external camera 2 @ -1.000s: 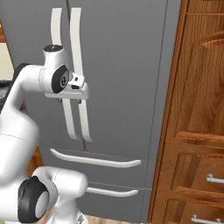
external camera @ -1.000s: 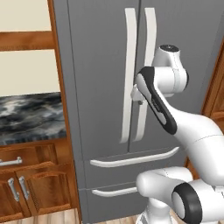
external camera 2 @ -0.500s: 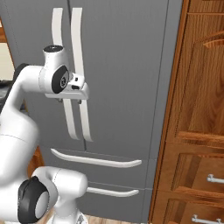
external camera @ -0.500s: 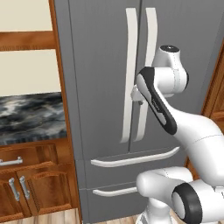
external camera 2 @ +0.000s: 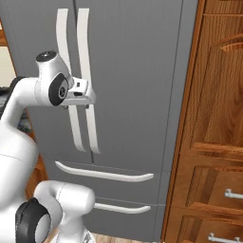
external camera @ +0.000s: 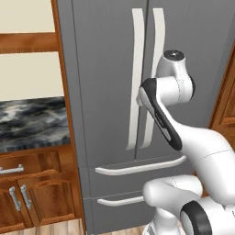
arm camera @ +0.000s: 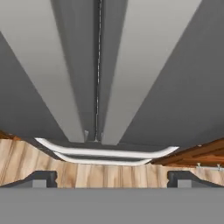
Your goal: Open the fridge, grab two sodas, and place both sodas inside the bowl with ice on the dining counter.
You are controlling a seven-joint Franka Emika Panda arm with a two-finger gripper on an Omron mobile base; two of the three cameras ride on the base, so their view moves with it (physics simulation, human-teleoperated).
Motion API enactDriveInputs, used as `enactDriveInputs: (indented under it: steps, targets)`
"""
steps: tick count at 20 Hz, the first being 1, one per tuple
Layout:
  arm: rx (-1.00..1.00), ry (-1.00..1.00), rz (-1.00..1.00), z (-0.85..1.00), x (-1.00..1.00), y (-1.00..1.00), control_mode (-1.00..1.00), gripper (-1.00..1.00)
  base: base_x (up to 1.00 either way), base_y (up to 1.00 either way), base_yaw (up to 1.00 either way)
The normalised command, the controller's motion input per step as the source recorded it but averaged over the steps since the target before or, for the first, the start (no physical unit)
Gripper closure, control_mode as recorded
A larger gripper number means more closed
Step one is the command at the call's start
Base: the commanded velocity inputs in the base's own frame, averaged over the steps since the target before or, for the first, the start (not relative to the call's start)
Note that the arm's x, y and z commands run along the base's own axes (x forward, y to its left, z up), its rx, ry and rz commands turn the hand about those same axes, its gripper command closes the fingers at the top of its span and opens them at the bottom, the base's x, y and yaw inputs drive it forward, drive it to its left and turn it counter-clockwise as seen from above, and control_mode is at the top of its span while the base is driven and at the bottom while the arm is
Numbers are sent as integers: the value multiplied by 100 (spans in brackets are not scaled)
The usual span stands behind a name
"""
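Note:
The grey fridge [external camera: 105, 69] [external camera 2: 137, 71] stands shut, its two long white door handles [external camera: 136, 69] [external camera 2: 84, 42] side by side at the centre seam. My gripper [external camera 2: 87, 103] hovers right in front of those handles at mid height, apart from them. In the hand view my gripper [arm camera: 113, 177] is open, its dark fingertips [arm camera: 41, 177] far apart with nothing between them, looking down along both handles [arm camera: 52, 74] and the door seam. The sodas, the bowl and the dining counter are out of view.
Two fridge drawers with white handles [external camera: 137, 165] [external camera 2: 104, 173] lie below the doors. A marbled countertop [external camera: 32, 121] over brown cabinets [external camera: 36, 193] flanks the fridge's left. Tall wooden cabinets [external camera 2: 213, 118] stand tight against its right. Wooden floor [arm camera: 87, 173] lies below.

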Motion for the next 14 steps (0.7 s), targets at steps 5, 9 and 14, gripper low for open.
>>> enactDriveInputs:
  steps: [5,9,14]
  targets:
    - [-5,-23,0,0,8,-7,-100,-100,0,0,0]
    - [13,-25,0,18,9,-15,-100,-100,0,0,0]
    - [19,-13,-1,41,26,-12,-100,-100,0,0,0]
